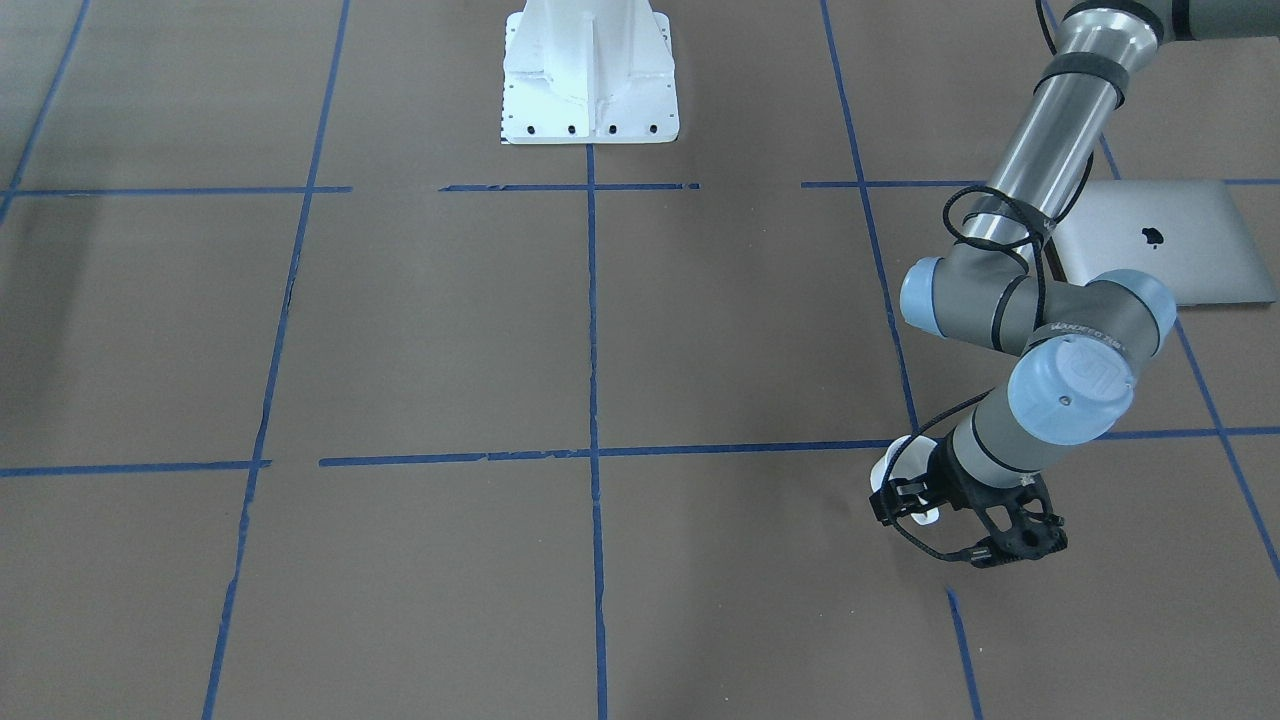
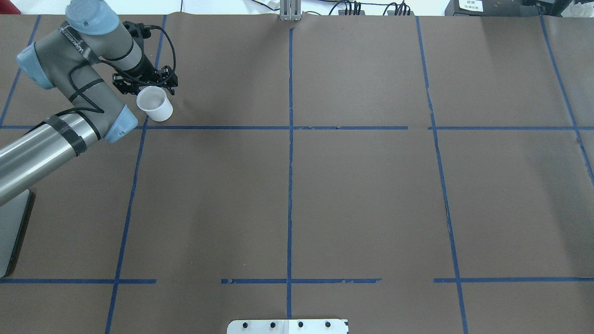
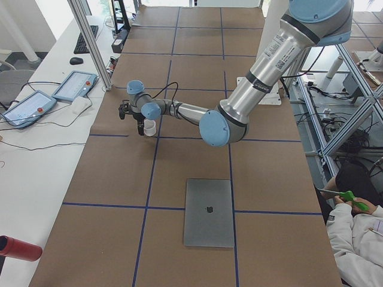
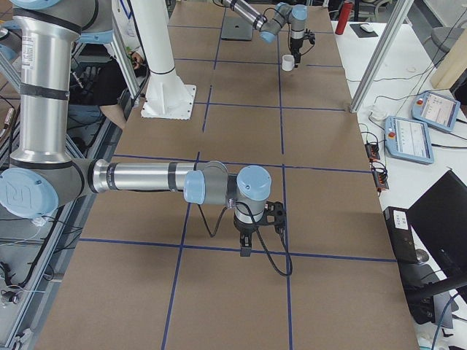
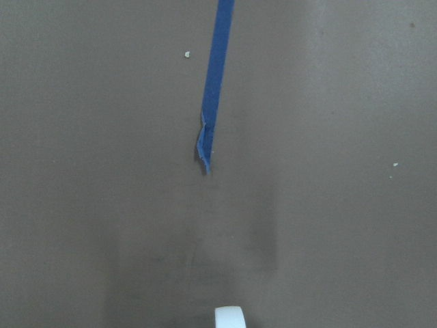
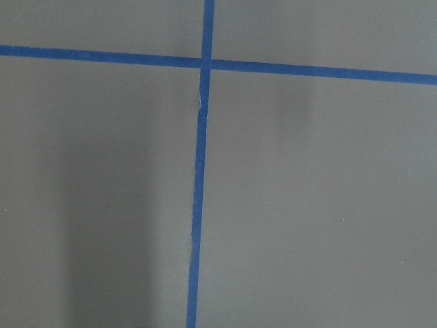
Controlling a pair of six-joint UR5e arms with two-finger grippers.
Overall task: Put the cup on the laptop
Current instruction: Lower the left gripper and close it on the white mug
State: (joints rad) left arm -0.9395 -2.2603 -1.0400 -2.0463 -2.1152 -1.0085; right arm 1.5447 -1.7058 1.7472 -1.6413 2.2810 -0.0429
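The small white cup [image 2: 155, 104] stands upright far from the robot on its left side; it also shows in the front view [image 1: 893, 458] and the left side view [image 3: 149, 127]. My left gripper [image 2: 147, 86] points down right at the cup's rim, with its black fingers [image 1: 905, 492] across the cup, and is still almost fully open, just starting to close. A white bit of the cup [image 5: 229, 318] shows at the bottom edge of the left wrist view. The silver-grey laptop [image 1: 1160, 240] lies closed nearer the robot, well apart from the cup. My right gripper [image 4: 252, 233] shows only in the right side view, wide open above the table.
Brown table paper with a blue tape grid [image 2: 290, 127]. The white robot base [image 1: 590, 70] stands at the table's middle edge. Teach pendants [image 3: 75, 85] and a red bottle [image 3: 18, 248] lie on the side bench. A seated person [image 3: 353, 239] is beside the table.
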